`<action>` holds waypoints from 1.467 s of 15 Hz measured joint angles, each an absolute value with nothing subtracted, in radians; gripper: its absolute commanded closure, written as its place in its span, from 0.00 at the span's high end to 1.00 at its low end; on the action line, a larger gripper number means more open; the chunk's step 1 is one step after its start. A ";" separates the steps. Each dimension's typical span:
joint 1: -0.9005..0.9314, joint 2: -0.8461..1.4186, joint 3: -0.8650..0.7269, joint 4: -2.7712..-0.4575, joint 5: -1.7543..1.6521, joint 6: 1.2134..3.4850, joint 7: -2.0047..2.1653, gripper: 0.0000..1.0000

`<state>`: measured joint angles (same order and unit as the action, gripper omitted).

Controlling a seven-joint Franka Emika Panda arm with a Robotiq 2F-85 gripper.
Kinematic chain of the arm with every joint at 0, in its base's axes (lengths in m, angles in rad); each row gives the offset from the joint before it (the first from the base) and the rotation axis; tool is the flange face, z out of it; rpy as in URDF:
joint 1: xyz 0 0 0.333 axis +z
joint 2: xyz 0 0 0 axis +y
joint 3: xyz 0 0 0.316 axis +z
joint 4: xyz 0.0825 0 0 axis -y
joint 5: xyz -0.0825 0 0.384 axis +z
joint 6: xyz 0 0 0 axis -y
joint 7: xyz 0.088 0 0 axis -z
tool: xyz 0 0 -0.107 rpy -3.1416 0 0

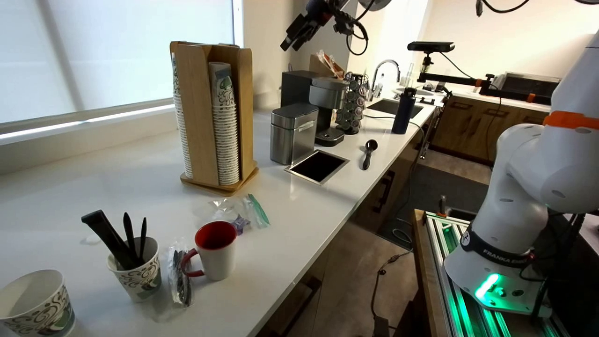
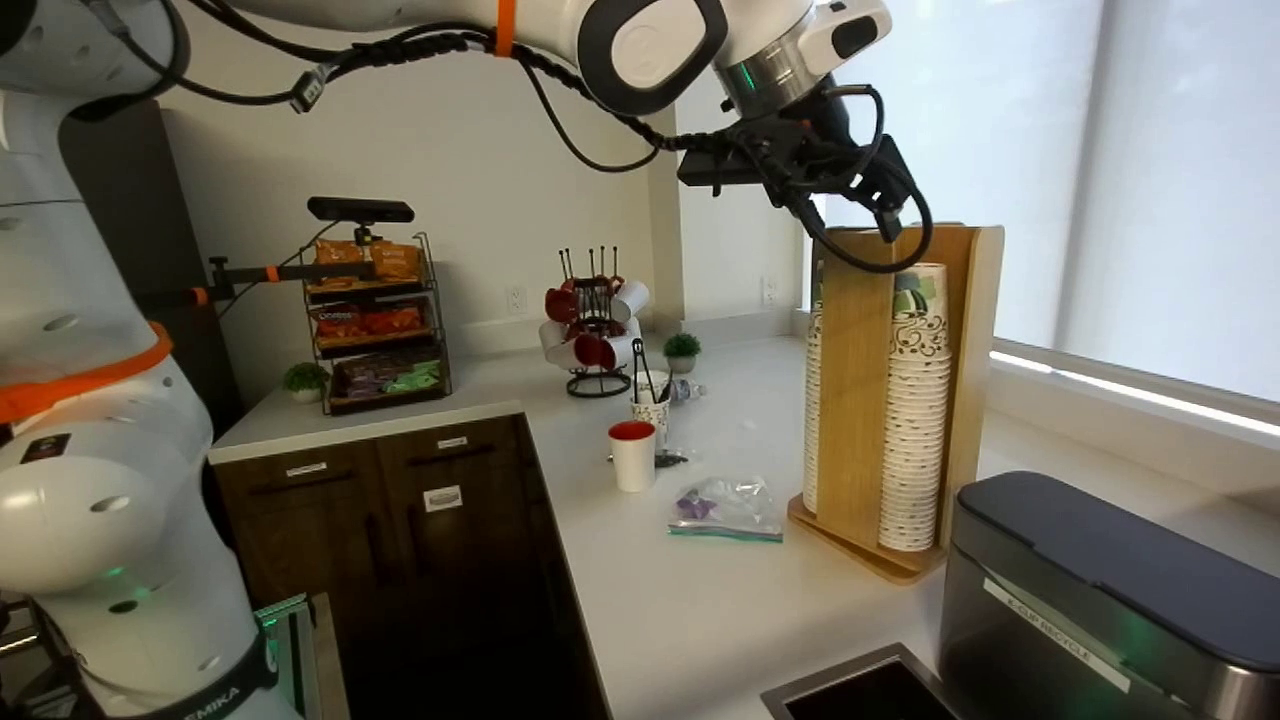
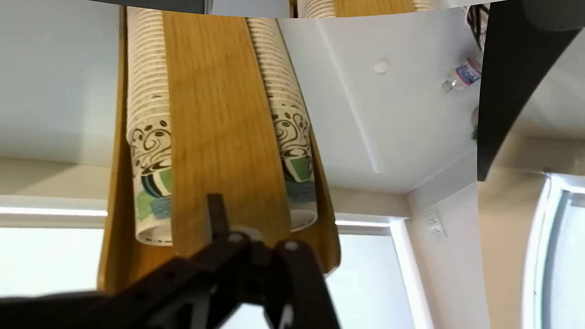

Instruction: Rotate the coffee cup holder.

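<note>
The coffee cup holder point(image 1: 200, 117) stands upright on the countertop point(image 1: 140, 187), its layered base point(image 1: 222, 188) probably there so it can swivel in place; the gripper point(image 1: 290, 46) hangs apart from it, near the top, presumably to push the facing panel point(image 3: 224, 123) round, with nothing seen in its grasp, though how far its fingers point(image 1: 293, 32) part cannot be told

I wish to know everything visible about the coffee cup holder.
The coffee cup holder is a tall, upright, wooden-looking rack with vertical panels and open slots. Patterned paper cups stand stacked upside down in its visible slots. Its flat base rests on the white counter, near the window. The gripper hangs apart.
</note>
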<state>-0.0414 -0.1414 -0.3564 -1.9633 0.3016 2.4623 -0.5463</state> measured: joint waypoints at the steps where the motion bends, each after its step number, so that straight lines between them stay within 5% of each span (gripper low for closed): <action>1: -0.034 -0.140 -0.360 -1.961 0.343 2.462 -0.614 1.00; 22: -0.133 0.077 -0.255 -1.748 0.539 2.363 -0.869 1.00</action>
